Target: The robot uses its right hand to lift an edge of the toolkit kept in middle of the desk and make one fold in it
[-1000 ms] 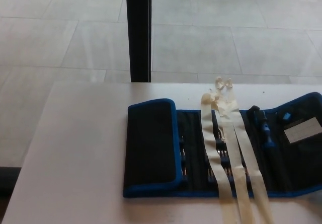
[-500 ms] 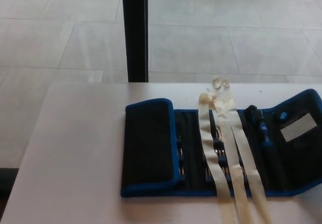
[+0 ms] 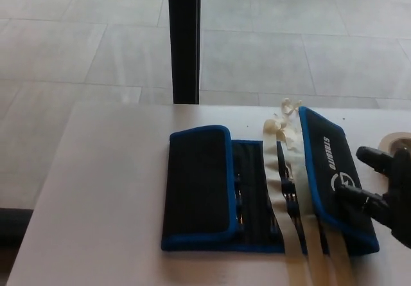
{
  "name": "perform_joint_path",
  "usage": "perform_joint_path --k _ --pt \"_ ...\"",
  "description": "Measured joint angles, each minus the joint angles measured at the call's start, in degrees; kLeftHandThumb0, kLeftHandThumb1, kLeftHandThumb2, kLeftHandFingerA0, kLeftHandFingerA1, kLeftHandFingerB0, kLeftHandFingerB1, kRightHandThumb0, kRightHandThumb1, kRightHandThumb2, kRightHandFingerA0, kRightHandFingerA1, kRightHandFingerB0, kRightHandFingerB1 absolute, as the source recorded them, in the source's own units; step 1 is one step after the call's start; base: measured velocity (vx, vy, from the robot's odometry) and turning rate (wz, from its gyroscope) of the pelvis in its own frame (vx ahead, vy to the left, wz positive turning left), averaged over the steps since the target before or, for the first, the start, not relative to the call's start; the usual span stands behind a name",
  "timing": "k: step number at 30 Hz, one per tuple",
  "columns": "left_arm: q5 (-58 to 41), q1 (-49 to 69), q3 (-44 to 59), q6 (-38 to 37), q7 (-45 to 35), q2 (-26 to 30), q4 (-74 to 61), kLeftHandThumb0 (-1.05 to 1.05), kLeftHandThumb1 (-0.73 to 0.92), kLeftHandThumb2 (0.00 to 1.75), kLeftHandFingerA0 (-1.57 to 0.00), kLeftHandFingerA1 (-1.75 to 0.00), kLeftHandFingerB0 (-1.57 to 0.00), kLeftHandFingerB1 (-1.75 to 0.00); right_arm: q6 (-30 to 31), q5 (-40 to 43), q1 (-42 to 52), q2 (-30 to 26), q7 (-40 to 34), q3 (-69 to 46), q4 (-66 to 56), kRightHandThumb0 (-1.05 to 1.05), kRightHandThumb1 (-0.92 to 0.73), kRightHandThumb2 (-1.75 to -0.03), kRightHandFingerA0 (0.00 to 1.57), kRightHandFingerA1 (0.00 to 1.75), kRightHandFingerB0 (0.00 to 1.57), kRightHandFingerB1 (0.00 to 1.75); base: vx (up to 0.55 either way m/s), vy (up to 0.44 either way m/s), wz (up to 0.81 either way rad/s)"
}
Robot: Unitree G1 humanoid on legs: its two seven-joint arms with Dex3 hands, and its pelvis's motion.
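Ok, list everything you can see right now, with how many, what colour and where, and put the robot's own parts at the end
Desk: one, pale off-white, fills the lower part of the head view.
Toolkit: one, black with blue trim, middle of the desk; left flap folded flat over, right flap raised and tilted inward, white logo showing.
Tape strips: cream, exact count unclear, running lengthwise over the toolkit's middle to the near edge.
Post: one, black, upright beyond the desk's far edge.
Floor: pale grey tiles, behind the desk.
Round pale object: one, partly cut off at right edge; cannot identify.
Right hand: one, black, at the raised flap's outer side.
Left hand: not in view.
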Motion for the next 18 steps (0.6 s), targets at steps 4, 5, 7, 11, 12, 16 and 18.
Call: perform_joint_path --k 4,5,7,11,12,16,18 --pt "0.0 -0.2 -0.3 0.0 -0.1 0.1 0.0 -0.72 0.87 0.65 -0.53 -0.69 -0.44 -0.57 -0.7 -1.1 1.4 -0.2 0.3 3.7 -2.1 -0.59 -0.62 -0.95 0.51 0.59 0.37 0.53 0.0 0.0 0.0" --pt "0.0 -0.2 -0.3 0.0 -0.1 0.1 0.0 -0.72 0.88 0.66 -0.52 -0.68 -0.41 -0.54 -1.3 -1.7 2.1 -0.5 0.6 5.2 -2.2 -0.59 -0.62 -0.95 0.53 0.6 0.38 0.53 0.0 0.0 0.0" --pt "0.2 -0.2 -0.9 0.0 -0.1 0.3 0.0 -0.72 0.88 0.65 -0.52 -0.68 -0.41 -0.53 -2.8 -3.1 3.4 -1.6 1.3 7.6 -2.0 -0.57 -0.78 -0.64 0.61 0.48 0.43 0.41 0.0 0.0 0.0" --pt "0.4 -0.3 -1.6 0.0 -0.1 0.7 0.0 -0.71 0.86 0.66 -0.51 -0.68 -0.36 -0.49 -5.6 -6.3 4.2 -3.9 1.6 11.8 -0.5 -0.62 -0.61 -0.97 0.58 0.63 0.39 0.55 0.0 0.0 0.0" --pt "0.4 -0.3 -1.7 0.0 -0.1 0.7 0.0 -0.71 0.86 0.66 -0.52 -0.68 -0.36 -0.49 -6.0 -6.8 4.2 -4.3 1.6 12.4 -0.1 -0.61 -0.62 -0.97 0.58 0.63 0.4 0.55 0.0 0.0 0.0" --pt "0.6 -0.5 -2.2 0.0 -0.1 0.9 0.0 -0.72 0.87 0.65 -0.52 -0.69 -0.37 -0.5 -8.3 -10.5 4.2 -6.4 1.3 16.3 2.2 -0.64 -0.61 -0.97 0.56 0.63 0.38 0.55 0.0 0.0 0.0" --pt "0.6 -0.7 -2.5 0.0 -0.1 1.1 0.0 -0.71 0.87 0.65 -0.53 -0.66 -0.36 -0.48 -9.4 -11.8 3.9 -6.9 1.2 17.6 3.4 -0.64 -0.61 -0.98 0.57 0.63 0.37 0.54 0.0 0.0 0.0"
